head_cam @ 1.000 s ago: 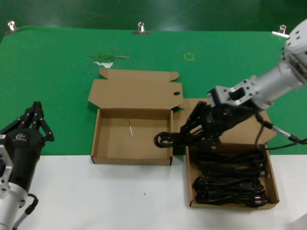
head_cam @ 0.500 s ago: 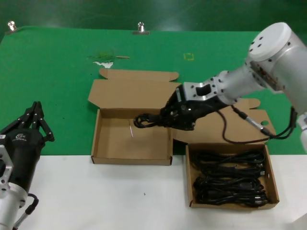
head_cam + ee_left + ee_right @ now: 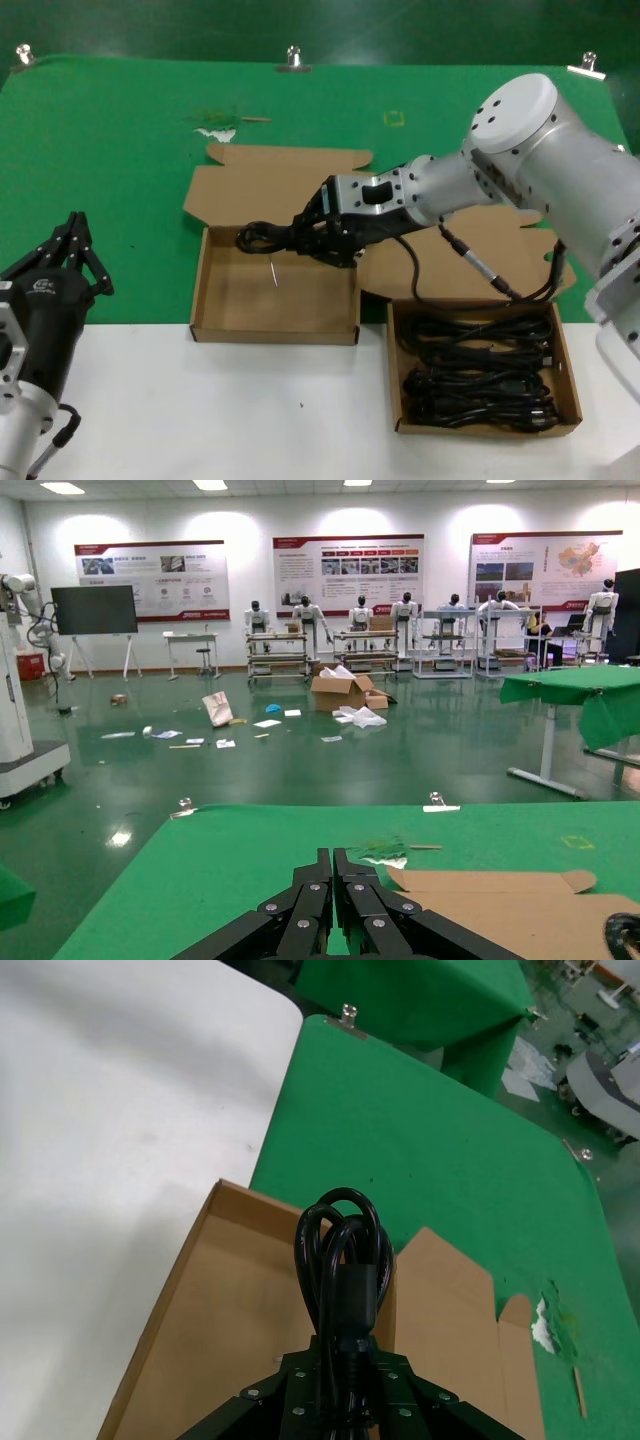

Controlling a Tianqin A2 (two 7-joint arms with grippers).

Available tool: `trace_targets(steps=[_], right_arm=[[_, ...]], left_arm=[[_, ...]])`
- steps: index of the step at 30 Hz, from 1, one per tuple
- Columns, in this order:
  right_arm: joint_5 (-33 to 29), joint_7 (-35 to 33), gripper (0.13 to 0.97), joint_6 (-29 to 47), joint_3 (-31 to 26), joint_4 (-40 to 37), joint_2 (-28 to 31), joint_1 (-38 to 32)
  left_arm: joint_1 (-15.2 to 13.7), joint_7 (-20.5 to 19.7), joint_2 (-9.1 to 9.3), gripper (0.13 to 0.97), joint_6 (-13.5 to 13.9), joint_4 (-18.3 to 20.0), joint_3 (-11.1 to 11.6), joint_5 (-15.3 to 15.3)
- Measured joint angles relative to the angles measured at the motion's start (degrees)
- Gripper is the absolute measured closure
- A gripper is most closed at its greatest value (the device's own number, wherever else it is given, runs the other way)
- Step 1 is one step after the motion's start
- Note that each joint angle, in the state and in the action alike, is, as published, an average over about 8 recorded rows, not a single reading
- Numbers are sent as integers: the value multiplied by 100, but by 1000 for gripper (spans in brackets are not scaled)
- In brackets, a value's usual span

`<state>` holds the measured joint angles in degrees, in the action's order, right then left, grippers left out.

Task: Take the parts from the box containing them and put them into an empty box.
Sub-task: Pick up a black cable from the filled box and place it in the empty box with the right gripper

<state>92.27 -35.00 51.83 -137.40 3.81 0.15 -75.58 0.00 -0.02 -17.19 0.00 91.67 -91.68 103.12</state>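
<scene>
**Cord bundle carried across and now over the empty box**

The right pincer (image 3: 305, 238) is clamped on a coiled bundle of thin black rubbery power cord (image 3: 262, 237), and its reach has changed sharply. A second ago it hung at the far-left corner of the larger brown corrugated cardboard box (image 3: 571, 385) that holds the rest of the cords; half a second ago it was already over the right part of the smaller box. Now the bundle hangs over the far part of the tray of the smaller brown cardboard mailer box (image 3: 205, 290), above and just beside the thin pale sliver (image 3: 272, 270) lying on that tray's floor. In the right wrist view the looped cord (image 3: 340, 1250) sticks straight out from between the pincer's fingers with the tray's brown floor beneath it, so the grip looks firm.

The bundle appears clear of the tray floor, not yet resting on it. Several more black coiled cord bundles (image 3: 478, 370) lie in the larger box, so by my reading the task is at an early stage: the transfer leg is nearly done, and lowering and letting go come next.

The left pincer (image 3: 75, 245) is parked over the green cloth, well apart from the smaller box on its left side, fingers drawn together.
</scene>
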Motion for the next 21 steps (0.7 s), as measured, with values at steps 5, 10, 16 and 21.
trace_targets(steps=[5, 10, 16, 21], right_arm=[[973, 42, 886, -213, -963, 142, -10, 102], [1626, 57, 886, -384, -1623, 251, -13, 203], [1955, 1, 886, -619, -1941, 369, -15, 371], [2038, -72, 886, -772, -2011, 436, -15, 483]], left_arm=[[0, 0, 0, 946, 0, 0, 0, 0], [0, 0, 0, 946, 0, 0, 0, 0], [0, 0, 0, 946, 0, 0, 0, 0], [0, 0, 0, 946, 0, 0, 0, 0]])
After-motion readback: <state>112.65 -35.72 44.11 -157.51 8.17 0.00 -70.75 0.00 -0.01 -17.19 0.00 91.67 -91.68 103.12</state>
